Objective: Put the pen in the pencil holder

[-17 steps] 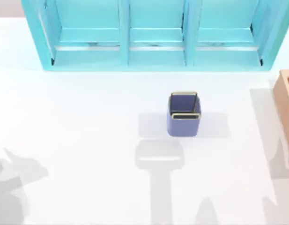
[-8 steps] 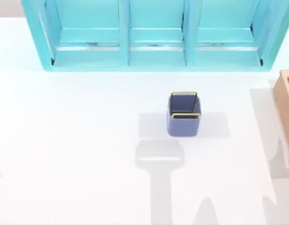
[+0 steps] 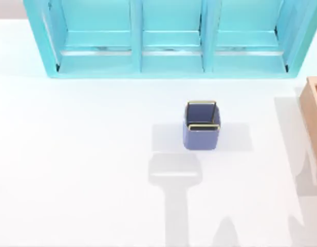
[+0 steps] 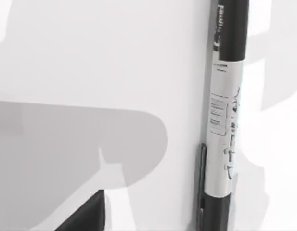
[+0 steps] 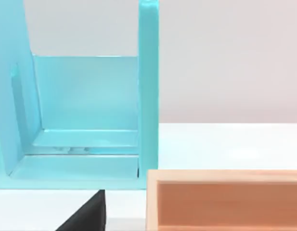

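Note:
The pen (image 4: 225,115) is a slim black stick with a white printed label and a clip. It lies flat on the white table, close under the left wrist camera. A black part of my left gripper (image 4: 88,216) sits at that view's edge, apart from the pen. The pencil holder (image 3: 201,126), a small square blue cup with a gold rim, stands upright near the middle of the table in the top view, with nothing visible inside it. A black part of my right gripper (image 5: 88,211) faces the shelf and the wooden box.
A large turquoise shelf unit (image 3: 168,41) spans the back of the table, and its end panel (image 5: 148,91) stands ahead of the right wrist. A tan wooden box (image 3: 315,108) sits at the right edge, with its rim (image 5: 225,175) near my right gripper. Arm shadows fall on the front of the table.
The grey arm shadow at the front left of the top view has slid off the left edge. The pencil holder, shelf and box have not moved.

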